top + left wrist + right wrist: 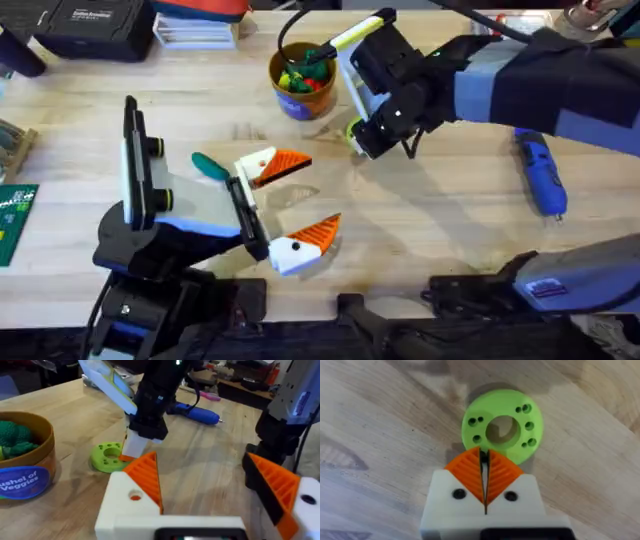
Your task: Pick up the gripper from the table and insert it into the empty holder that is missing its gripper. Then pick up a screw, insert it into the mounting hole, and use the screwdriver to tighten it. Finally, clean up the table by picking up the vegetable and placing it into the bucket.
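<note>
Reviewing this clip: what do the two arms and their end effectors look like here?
Both arms are black with blue-grey link covers. Each end effector, left and right, has white plastic fingers faced with orange ribbed triangular pads, each finger with a small dark screw hole. A yellow-green strip runs along the right arm's wrist.

Two robot arms with black jointed bodies and pale blue-grey panels on their links. The left arm (150, 225) has a black base and a slim black-and-white wrist section. Its gripper (290, 205) carries two white plastic fingers (293, 252), each faced with an orange ribbed triangular pad and marked by a small dark hole. The right arm (540, 85) is bulkier, black with a blue-grey sleeve panel, a thin black cable running along it and a yellow-green strip on its wrist. Its gripper (484, 472) has the same white fingers (452, 497) with orange ribbed pads and one dark screw hole in each.
</note>
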Motion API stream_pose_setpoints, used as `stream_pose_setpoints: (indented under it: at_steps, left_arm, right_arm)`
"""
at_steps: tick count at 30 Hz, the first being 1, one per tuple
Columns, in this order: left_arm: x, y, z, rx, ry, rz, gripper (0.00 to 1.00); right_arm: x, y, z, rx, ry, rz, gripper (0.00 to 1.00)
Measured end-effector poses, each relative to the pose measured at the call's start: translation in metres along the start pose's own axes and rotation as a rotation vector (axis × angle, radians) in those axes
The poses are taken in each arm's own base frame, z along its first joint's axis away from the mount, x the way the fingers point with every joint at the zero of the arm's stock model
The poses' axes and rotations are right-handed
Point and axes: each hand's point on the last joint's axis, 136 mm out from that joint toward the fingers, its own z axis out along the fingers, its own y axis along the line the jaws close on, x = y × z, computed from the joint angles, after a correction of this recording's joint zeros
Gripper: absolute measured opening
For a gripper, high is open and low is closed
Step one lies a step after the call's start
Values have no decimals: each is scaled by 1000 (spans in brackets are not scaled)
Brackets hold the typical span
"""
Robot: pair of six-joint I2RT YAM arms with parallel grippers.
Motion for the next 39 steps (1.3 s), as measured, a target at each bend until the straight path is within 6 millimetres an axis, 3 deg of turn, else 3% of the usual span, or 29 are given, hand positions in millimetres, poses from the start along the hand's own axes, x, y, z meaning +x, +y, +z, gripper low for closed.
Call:
stream_pose_setpoints:
  at_steps: [6,11,15,20,24,28,34,39]
  left_arm:
    - [0,0,0,0,0,0,985]
    - [0,0,0,0,0,0,985]
    - [0,0,0,0,0,0,985]
    - [0,0,0,0,0,0,985]
    - [0,0,0,0,0,0,985]
    - [0,-1,0,5,0,0,985]
    - [1,-8,0,46,6,5,985]
    - [2,-15,-1,86,9,42,985]
  right_arm:
    - [8,0,-7,-3,54,-4,7]
    - [0,-1,-27,-4,68,-10,6]
    - [-8,-3,-55,-4,68,-19,6]
    - [-29,3,-107,-14,2,-47,6]
    - [-45,28,-147,-58,-70,-131,6]
    - [-56,67,-174,-131,-146,-226,6]
    - [-47,115,-187,-207,-164,-351,6]
    - [-39,140,-192,-243,-168,-414,6]
